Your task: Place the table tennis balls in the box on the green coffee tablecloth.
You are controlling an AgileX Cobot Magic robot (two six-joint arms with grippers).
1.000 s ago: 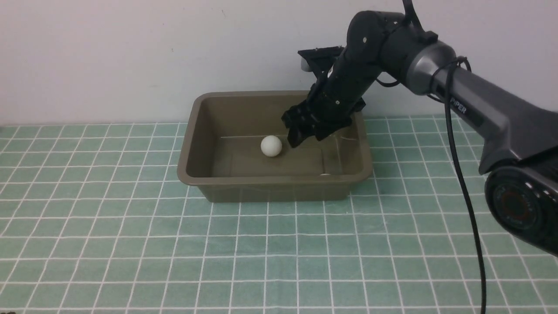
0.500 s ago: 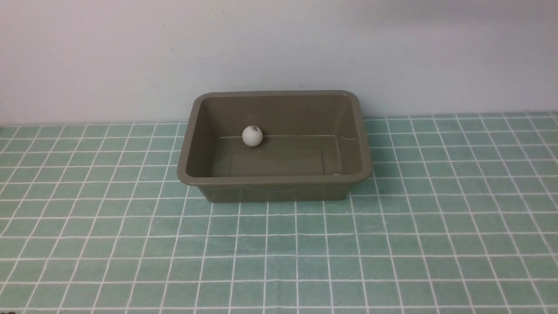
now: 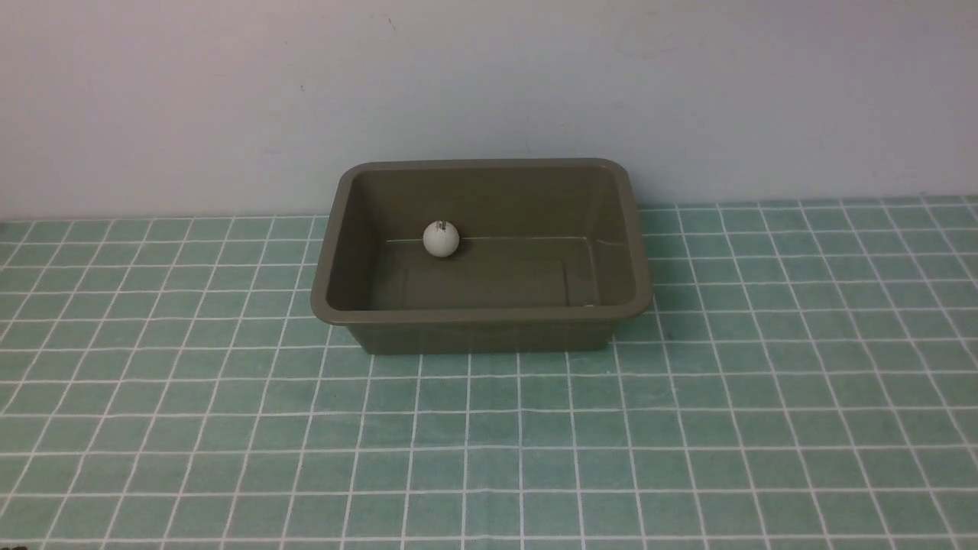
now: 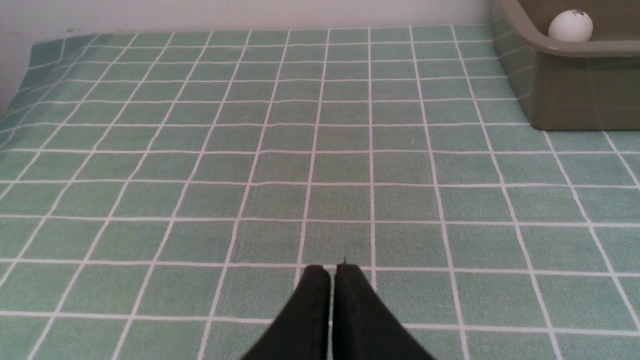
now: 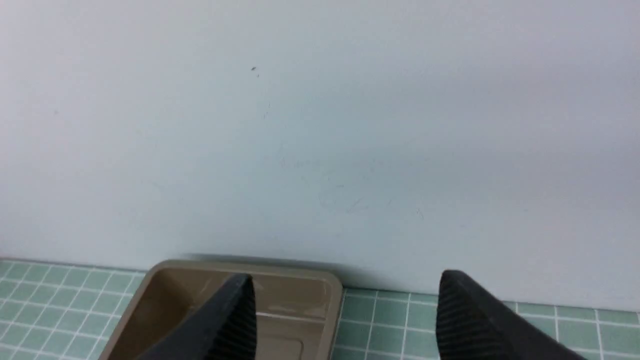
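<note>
The olive-brown box (image 3: 340, 252) stands on the green coffee tablecloth (image 3: 489, 435) near the back wall. Inside it, one white table tennis ball (image 3: 441, 238) with a small dark logo rests against the far wall. Neither arm shows in the front view. In the left wrist view my left gripper (image 4: 327, 271) is shut and empty, low over the cloth, well short of the box (image 4: 565, 90) and the ball (image 4: 570, 26). In the right wrist view my right gripper (image 5: 346, 280) is open and empty, raised and facing the wall, with the box (image 5: 300, 282) below and beyond it.
A plain pale wall (image 3: 489, 76) rises directly behind the box. The cloth's left edge (image 4: 20, 75) shows in the left wrist view. Checked cloth stretches in front of and to both sides of the box.
My right arm has pulled back from over the box and left the front view. The ball rolled left and back to the box's far wall, its logo now showing.
</note>
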